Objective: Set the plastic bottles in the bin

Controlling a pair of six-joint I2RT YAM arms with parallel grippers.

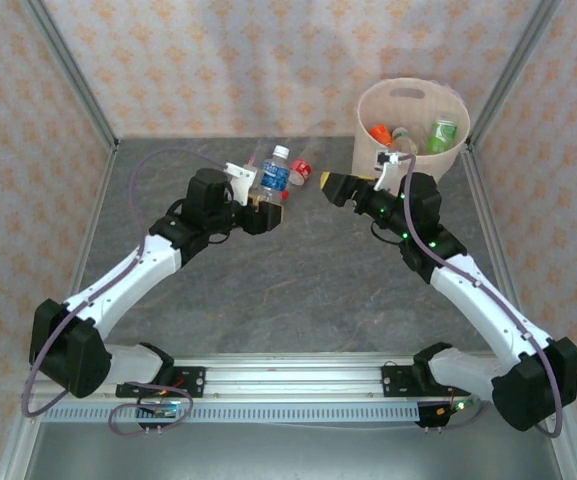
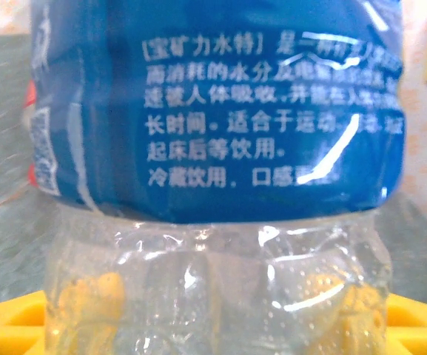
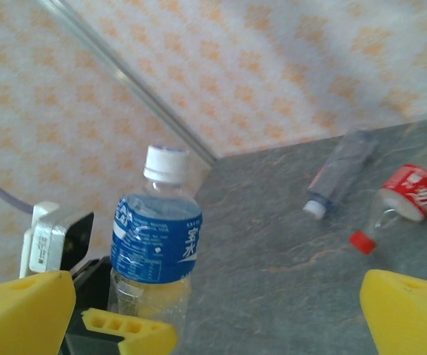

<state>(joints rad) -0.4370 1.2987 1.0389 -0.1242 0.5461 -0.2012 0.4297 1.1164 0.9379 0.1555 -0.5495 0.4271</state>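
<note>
A clear plastic bottle (image 1: 274,173) with a blue label and white cap stands upright above the table, my left gripper (image 1: 265,201) shut on its lower body. In the left wrist view its blue label (image 2: 272,111) is very close, with yellow fingers (image 2: 9,325) on either side. My right gripper (image 1: 326,185) hangs open just right of it, facing that bottle (image 3: 156,237), nothing between its fingers (image 3: 409,310). The bin (image 1: 446,160) stands at the back right, behind my right arm, with three bottles inside.
Two bottles lie on the table at the back: a red-labelled one with a red cap (image 3: 405,198) and a greyish one with a white cap (image 3: 339,174). Patterned walls and metal frame posts close in the table's back and sides.
</note>
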